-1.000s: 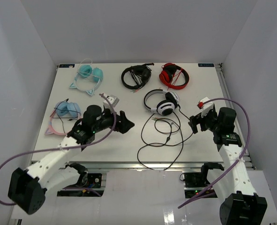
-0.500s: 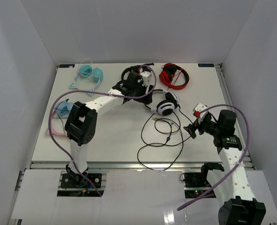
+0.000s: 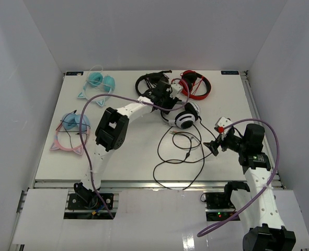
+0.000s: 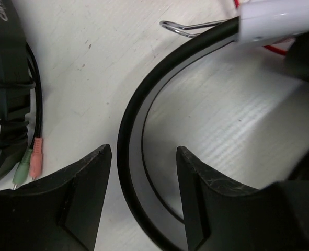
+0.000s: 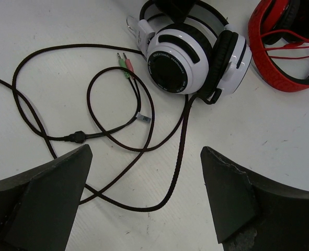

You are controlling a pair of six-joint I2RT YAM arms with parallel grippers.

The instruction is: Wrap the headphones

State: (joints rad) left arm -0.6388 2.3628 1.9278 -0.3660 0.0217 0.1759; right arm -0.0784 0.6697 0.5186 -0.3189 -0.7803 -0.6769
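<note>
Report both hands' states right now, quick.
Left hand: open around the headphones, not gripping them.
Right hand: open, empty.

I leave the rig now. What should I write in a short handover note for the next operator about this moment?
Left gripper: open, fingers on both sides of the headband, not clamped.
Right gripper: open, holds nothing, above the cable.
The headphones lie on the table; cable in loose loops toward the near edge.
Done: nothing wrapped yet. Left: grip, gather the cable, wind it around the headphones.
</note>
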